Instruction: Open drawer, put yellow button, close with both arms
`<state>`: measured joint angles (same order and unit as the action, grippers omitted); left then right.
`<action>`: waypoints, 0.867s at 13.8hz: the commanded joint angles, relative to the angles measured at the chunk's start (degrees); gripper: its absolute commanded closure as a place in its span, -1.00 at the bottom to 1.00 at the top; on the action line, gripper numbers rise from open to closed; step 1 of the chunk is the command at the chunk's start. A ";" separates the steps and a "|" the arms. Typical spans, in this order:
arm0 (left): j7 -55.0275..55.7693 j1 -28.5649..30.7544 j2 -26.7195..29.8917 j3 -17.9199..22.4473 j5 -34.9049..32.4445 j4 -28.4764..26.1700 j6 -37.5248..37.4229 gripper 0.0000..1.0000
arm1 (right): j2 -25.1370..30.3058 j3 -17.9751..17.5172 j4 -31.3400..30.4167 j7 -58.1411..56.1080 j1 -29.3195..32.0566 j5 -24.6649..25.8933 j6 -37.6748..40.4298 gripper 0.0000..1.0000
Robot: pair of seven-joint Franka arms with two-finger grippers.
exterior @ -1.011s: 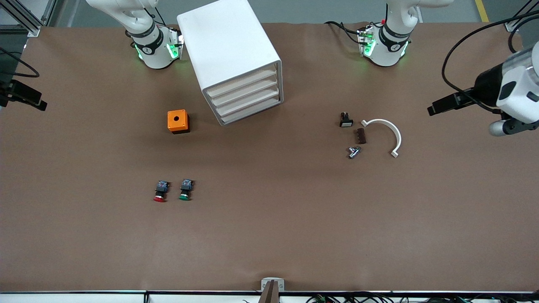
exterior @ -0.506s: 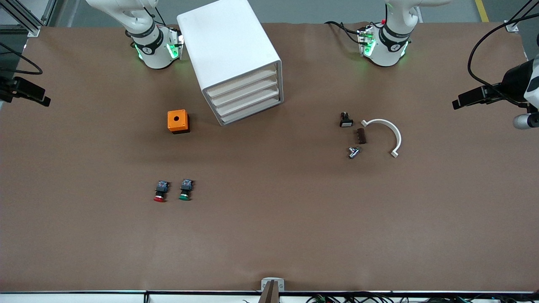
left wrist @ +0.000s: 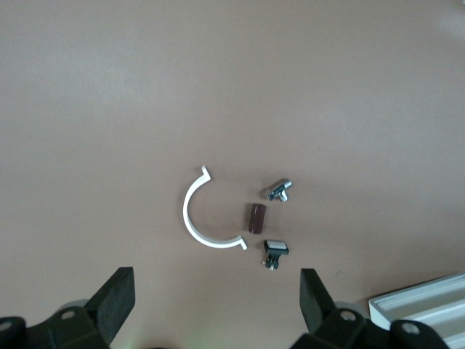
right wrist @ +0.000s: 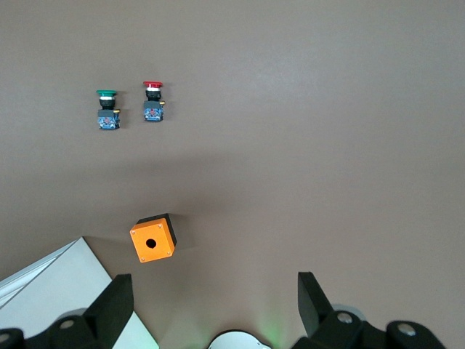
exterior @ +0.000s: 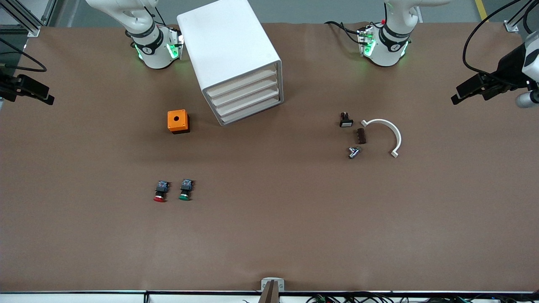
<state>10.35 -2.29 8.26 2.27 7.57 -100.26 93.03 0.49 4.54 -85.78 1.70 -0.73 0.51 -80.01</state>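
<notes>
Seemingly closed, the drawer (exterior: 243, 83) is seen flush in the white cabinet (exterior: 229, 54) as the uppermost of four cream-fronted drawers. The yellow button can be made out on the table; two other push buttons are counted, a red-capped button (exterior: 160, 192) and a green-capped button (exterior: 185, 190), laid side by side nearer to the front camera than the cabinet, toward the right arm's end.

Both grippers are held well apart from the cabinet, up in the air. The left gripper (exterior: 465, 89) is seen over the table's edge at the left arm's end, its fingers (left wrist: 116, 297) spread wide with nothing between them. The right gripper (exterior: 36, 93) is seen over the table's edge at the right arm's end, its fingers (right wrist: 112, 304) likewise spread and empty.

The yellow button, an orange box (exterior: 178, 121) with a round hole in its top, is found just beside the cabinet, toward the right arm's end. Toward the left arm's end of the cabinet, four small parts are grouped: one white curved clip (exterior: 386, 134), one brown block (exterior: 361, 136), one black switch part (exterior: 345, 120) and one metal fitting (exterior: 353, 152). Nothing is seen standing directly in front of the drawers.
</notes>
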 commanded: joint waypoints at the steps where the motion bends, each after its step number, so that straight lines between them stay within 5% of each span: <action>1: -1.12 0.36 -4.11 -0.33 -1.59 6.90 -0.04 -0.99 | 4.85 0.65 -6.40 -0.47 -0.85 -0.78 -3.55 -1.00; 5: -2.27 0.01 -8.95 -0.42 -3.44 13.15 -0.74 -0.99 | 7.15 0.65 -9.06 -0.47 -0.76 -0.78 -5.33 -1.00; 12: -2.79 -0.52 -8.96 -0.77 -4.23 13.69 -2.67 -0.99 | 7.15 0.56 -8.97 -0.56 -0.32 0.02 -4.98 -1.00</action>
<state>8.71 -2.88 -0.56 1.72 4.84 -88.13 92.57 6.25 4.83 -93.41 1.67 -0.91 0.48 -84.55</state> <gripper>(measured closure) 0.000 0.000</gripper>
